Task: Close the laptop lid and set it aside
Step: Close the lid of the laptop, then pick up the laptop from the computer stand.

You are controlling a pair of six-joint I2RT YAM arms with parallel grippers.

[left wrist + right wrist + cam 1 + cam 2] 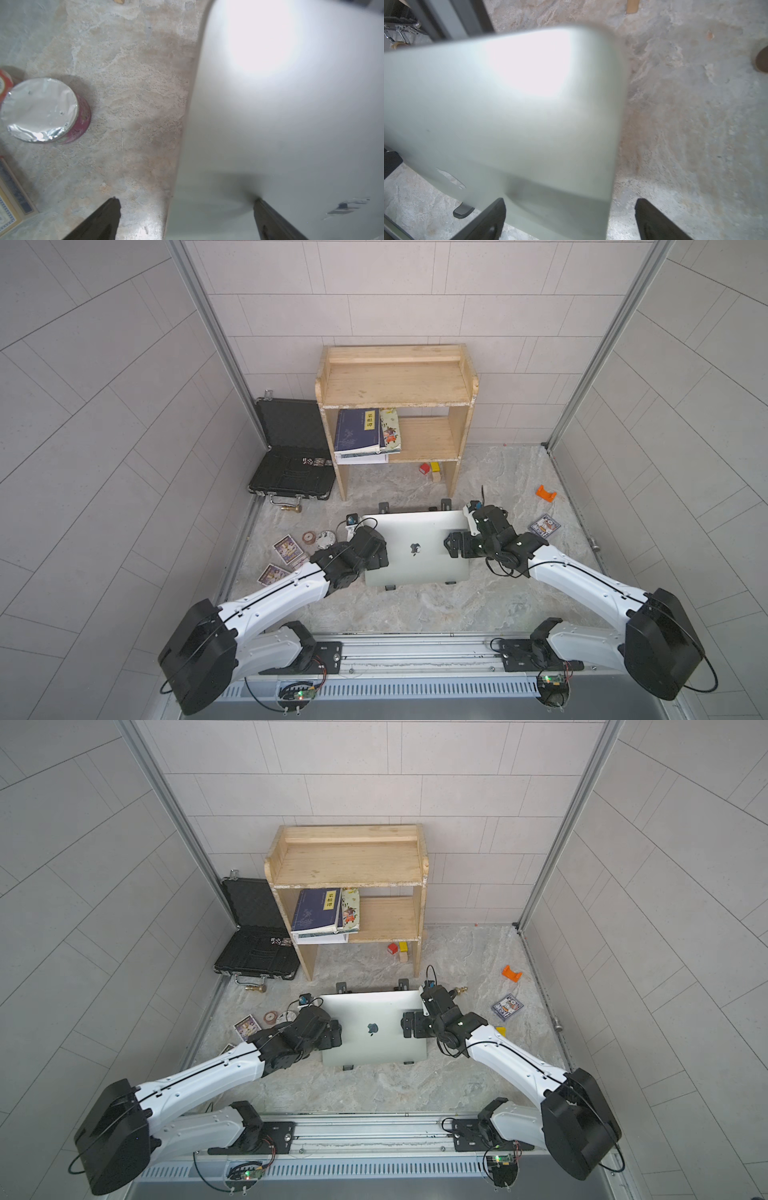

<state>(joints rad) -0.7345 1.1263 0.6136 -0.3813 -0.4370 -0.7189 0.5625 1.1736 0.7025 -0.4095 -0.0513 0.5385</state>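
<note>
ok so the laptop [417,568] sits dead centre in both top views, flat on a black stand [384,507] on the stone-look table [415,614], with the laptop lid [415,526] fully down. The left gripper [380,556] hangs over its left edge and the right gripper [453,545] over its right edge, so the machine lies between the two claws.

Both claws are spread wide and neither has hold of anything. In the left wrist view the fingers [104,220] straddle the laptop's edge, one over bare table and the other over the silver lid. The right wrist view shows the same thing on the other side [652,220]. Too blurry up close to say whether a tip actually touches the metal.

For markings, the Apple logo [414,548] in the middle of the lid is the only clear one. Left of the laptop there's a foil-topped tin [41,108] with a red side, and picture cards [286,549], print unreadable on both.

Further up the frame are an open black briefcase [291,472] at the left and a wooden shelf [395,385]. The shelf holds a blue book [357,431] with a yellow label [369,419], its characters too small to read.
</note>
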